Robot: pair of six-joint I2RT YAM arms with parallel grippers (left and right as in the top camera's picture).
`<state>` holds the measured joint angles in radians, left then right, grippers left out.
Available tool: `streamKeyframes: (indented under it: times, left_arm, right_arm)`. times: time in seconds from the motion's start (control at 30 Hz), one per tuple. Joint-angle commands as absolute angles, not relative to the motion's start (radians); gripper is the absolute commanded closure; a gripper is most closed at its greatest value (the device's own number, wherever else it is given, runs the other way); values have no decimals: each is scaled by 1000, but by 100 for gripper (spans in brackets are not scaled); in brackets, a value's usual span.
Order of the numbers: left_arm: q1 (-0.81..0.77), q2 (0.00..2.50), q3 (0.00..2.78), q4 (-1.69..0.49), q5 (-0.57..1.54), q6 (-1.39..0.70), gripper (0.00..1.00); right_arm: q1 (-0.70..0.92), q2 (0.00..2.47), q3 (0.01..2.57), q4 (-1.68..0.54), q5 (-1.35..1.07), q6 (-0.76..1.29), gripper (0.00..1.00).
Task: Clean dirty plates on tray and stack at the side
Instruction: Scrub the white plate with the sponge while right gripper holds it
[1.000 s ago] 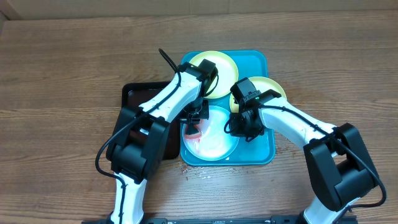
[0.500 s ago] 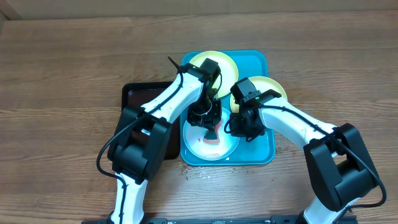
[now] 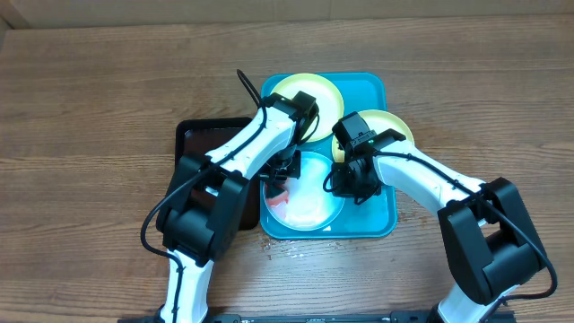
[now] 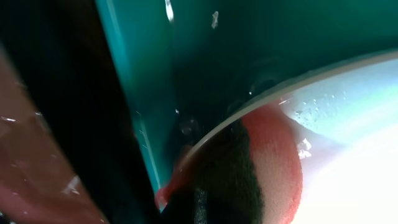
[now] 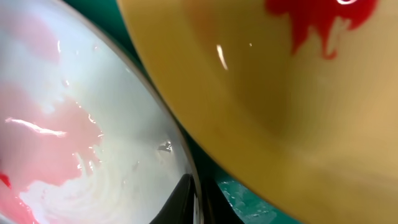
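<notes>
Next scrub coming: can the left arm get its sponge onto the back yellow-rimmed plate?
Probably yes. The back plate lies free on the tray, partly under the left arm; the left pincer holds the sponge on the front plate nearby, and the right pincer, at that plate's rim, sits off the path.

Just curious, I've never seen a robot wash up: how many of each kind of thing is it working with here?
Plates: 3
Blue tray: 1
Black tray: 1
Sponge: 1
Total: 6
</notes>
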<state>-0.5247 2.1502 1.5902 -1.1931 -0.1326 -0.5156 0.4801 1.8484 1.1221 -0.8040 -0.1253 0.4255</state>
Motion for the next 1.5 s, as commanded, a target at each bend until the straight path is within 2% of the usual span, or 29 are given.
streamKeyframes:
  times: [0.0, 0.23, 0.57, 1.2, 1.27, 1.37, 1.47]
  left_arm:
    - [-515, 2171, 1573, -1180, -300, -556, 96]
    - [-515, 2171, 1573, -1091, 151, -387, 96]
    - [-545, 2171, 1573, -1102, 262, -177, 96]
    - [-574, 2171, 1514, -1113, 272, 29, 96]
    - [-569, 2171, 1501, -1109, 193, -41, 96]
    - [-553, 2171, 1500, -1124, -59, -278, 96]
    - [-522, 2171, 1500, -1147, -202, -418, 96]
  right_arm:
    - [476, 1854, 1119, -813, -60, 438, 94]
    - [476, 1854, 1119, -812, -60, 439, 94]
    - [476, 1854, 1119, -813, -61, 439, 94]
    - [476, 1854, 1119, -813, -60, 439, 94]
    - [476, 1854, 1119, -813, -60, 439, 94]
    - [476, 1854, 1119, -813, -60, 439, 94]
    - [476, 1854, 1119, -813, -60, 439, 94]
